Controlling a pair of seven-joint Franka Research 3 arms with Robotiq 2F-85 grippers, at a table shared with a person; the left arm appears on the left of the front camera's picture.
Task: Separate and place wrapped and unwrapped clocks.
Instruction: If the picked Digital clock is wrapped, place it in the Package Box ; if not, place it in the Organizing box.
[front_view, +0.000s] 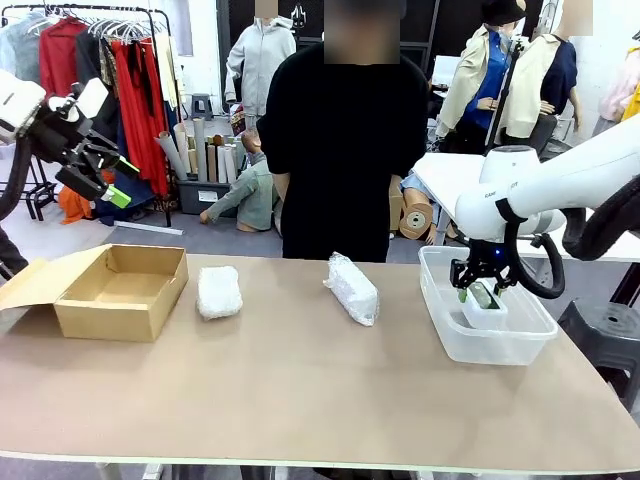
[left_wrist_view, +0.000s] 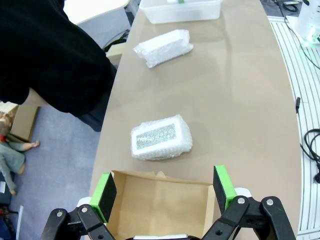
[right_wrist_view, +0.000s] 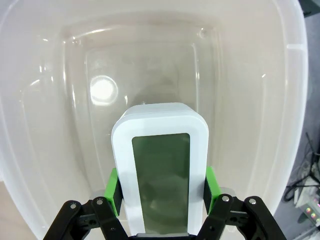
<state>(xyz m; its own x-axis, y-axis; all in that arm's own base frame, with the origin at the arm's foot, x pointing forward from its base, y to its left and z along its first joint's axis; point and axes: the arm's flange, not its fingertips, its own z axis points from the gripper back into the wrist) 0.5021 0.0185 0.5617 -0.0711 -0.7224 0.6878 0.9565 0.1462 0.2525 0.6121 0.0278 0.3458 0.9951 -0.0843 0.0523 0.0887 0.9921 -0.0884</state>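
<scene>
2 wrapped clocks are lying on the table (front_view: 300, 400), well apart: one (front_view: 219, 292) just beside the open cardboard box (front_view: 125, 290), the other (front_view: 353, 288) near the middle. The right gripper (front_view: 482, 297) is reaching down into the clear tub (front_view: 500, 348), gripping the bare white clock (front_view: 487, 315). The left gripper (front_view: 112, 180) is hanging high above the table's left end. A person (front_view: 345, 150) is standing at the far side.

Box (front_view: 120, 290) left, two wrapped clocks (front_view: 219, 292) (front_view: 353, 288) mid-table, bare clock (front_view: 484, 305) seemingly inside tub (front_view: 495, 345) right.
</scene>
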